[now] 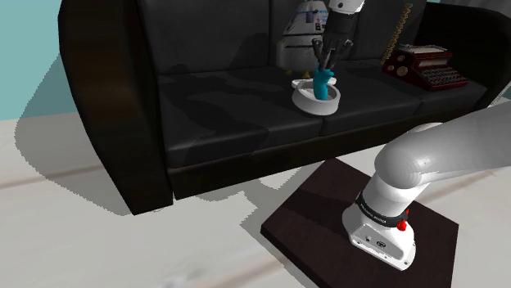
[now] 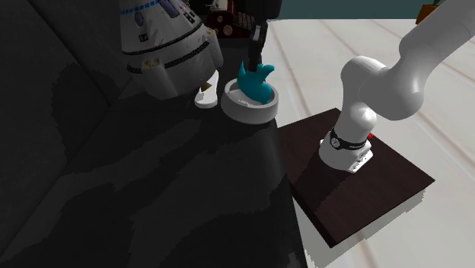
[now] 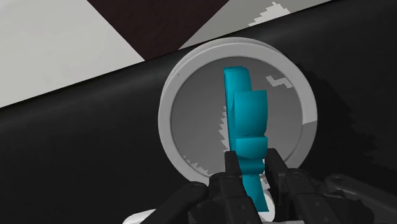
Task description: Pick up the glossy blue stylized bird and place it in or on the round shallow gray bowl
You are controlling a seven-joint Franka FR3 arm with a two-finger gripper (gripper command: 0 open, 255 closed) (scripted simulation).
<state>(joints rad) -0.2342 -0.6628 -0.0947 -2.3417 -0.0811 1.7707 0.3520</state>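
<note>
We are in the living room of a home. A wide black sofa (image 1: 221,106) with padded arms and deep seat cushions takes up most of the shoulder view. It stands against a teal wall (image 1: 24,49) on a pale floor (image 1: 74,237) marked with faint plank lines. Household things sit on its cushions: a dark red typewriter (image 1: 430,67), a white rocket-like model (image 1: 299,33) and a round grey bowl (image 1: 305,101). The one unhomely sight is a white robot arm (image 1: 426,159), rising from a dark box (image 1: 319,213) set on the floor just in front of the sofa.
</note>
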